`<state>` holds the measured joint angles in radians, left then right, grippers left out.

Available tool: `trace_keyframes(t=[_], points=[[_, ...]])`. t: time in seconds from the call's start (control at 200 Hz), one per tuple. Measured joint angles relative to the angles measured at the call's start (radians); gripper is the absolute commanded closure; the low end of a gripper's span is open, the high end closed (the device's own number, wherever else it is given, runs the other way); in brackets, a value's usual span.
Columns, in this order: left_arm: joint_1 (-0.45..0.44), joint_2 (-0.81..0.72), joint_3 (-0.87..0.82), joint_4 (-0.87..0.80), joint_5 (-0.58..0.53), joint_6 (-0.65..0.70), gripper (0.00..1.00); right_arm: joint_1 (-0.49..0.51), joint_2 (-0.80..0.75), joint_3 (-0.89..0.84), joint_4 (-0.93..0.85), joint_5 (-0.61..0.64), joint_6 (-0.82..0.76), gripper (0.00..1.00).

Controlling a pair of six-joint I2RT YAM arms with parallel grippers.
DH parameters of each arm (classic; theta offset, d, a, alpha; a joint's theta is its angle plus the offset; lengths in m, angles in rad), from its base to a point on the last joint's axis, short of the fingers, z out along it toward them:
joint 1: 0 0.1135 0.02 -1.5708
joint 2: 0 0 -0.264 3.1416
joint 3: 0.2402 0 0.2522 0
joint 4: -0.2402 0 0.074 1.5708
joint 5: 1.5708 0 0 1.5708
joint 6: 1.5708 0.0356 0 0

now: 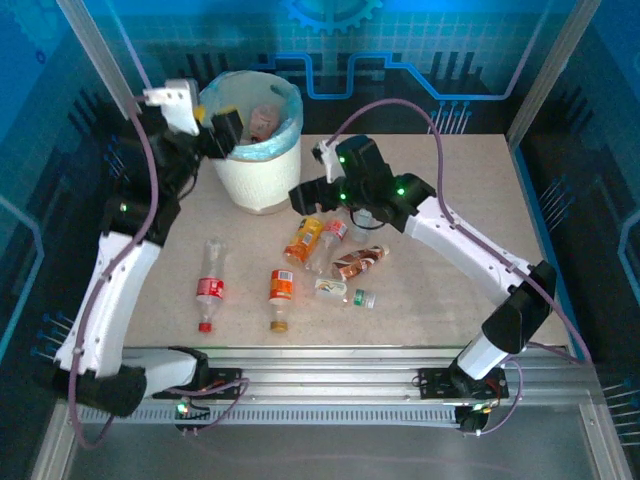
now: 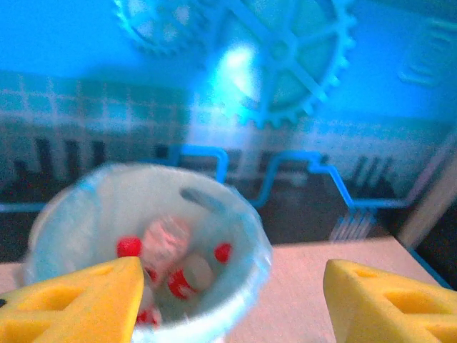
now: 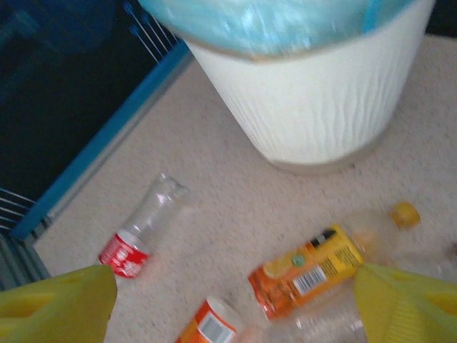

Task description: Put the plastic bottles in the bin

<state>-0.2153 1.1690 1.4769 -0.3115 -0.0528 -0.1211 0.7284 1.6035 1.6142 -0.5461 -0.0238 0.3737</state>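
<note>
At the tabletop's [image 1: 450,260] far edge, my left tool [image 2: 233,286] gapes empty over the bin [image 1: 258,175]; my right tool [image 3: 235,286], apart, next needs the orange bottle [image 3: 307,275].

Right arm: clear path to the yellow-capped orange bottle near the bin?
Probably yes: the right gripper hangs open over the orange bottle with nothing between them. A clear bottle lies right beside it, so a finger may bump that.

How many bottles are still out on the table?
7. Red-label bottle at left, orange-label bottle beside it, then five clustered centre: yellow-capped orange bottle, two clear bottles, crushed bottle, small green-capped bottle. The right arm may hide more.
</note>
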Motion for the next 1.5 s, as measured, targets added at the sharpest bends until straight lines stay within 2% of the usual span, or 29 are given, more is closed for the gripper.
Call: trace_keyframes(t=[0.15,0.315,0.49,0.575,0.67,0.96,1.166,1.496], points=[[-0.049,-0.139,-0.229,-0.043,0.049,0.019,0.32,0.035,-0.014,-0.113,-0.039,0.055,0.000,0.16],[-0.051,-0.227,-0.415,-0.122,0.049,-0.016,0.31,0.186,0.020,-0.150,-0.069,0.113,0.017,0.18],[-0.051,-0.253,-0.549,-0.187,0.045,-0.078,0.30,0.335,0.185,-0.082,-0.137,0.175,0.096,0.21],[-0.051,-0.257,-0.587,-0.203,0.030,-0.087,0.29,0.382,0.272,-0.037,-0.179,0.230,0.155,0.23],[-0.050,-0.282,-0.623,-0.209,-0.001,-0.090,0.27,0.419,0.330,-0.028,-0.219,0.283,0.216,0.20],[-0.051,-0.391,-0.645,-0.199,-0.083,-0.087,0.23,0.435,0.404,-0.015,-0.262,0.304,0.324,0.17],[-0.051,-0.408,-0.657,-0.198,-0.106,-0.082,0.22,0.434,0.448,0.027,-0.264,0.280,0.333,0.22],[-0.051,-0.458,-0.676,-0.192,-0.127,-0.082,0.20,0.429,0.498,0.050,-0.253,0.224,0.333,0.21]])
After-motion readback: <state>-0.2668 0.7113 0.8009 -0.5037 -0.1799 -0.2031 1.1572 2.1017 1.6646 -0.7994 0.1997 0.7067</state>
